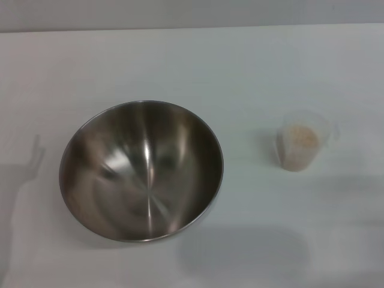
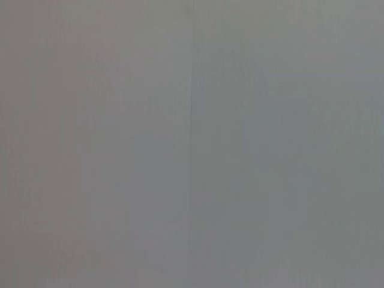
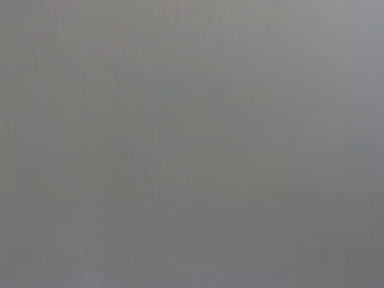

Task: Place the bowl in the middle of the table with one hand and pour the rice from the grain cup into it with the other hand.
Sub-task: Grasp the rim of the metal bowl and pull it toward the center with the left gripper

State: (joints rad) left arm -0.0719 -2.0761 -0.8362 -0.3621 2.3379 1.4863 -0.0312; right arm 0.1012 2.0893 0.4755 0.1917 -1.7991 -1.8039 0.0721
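Head view: a grey backdrop band (image 1: 192, 13) runs across the top, plain and featureless. A dim shadow (image 1: 21, 198) lies at the left edge, with a narrow tip pointing up. A softer shadow patch (image 1: 243, 252) sits low, right of centre. Left wrist view: a flat grey surface (image 2: 90, 150) with a faint vertical seam (image 2: 192, 120); can't tell what it is. Right wrist view: a flat grey field (image 3: 192, 144), nothing identifiable.

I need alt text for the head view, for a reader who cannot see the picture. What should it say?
A large, empty steel bowl stands on a white table, toward the robot's left. A small clear cup holding rice stands apart from it on the robot's right. No gripper or arm shows in this view.
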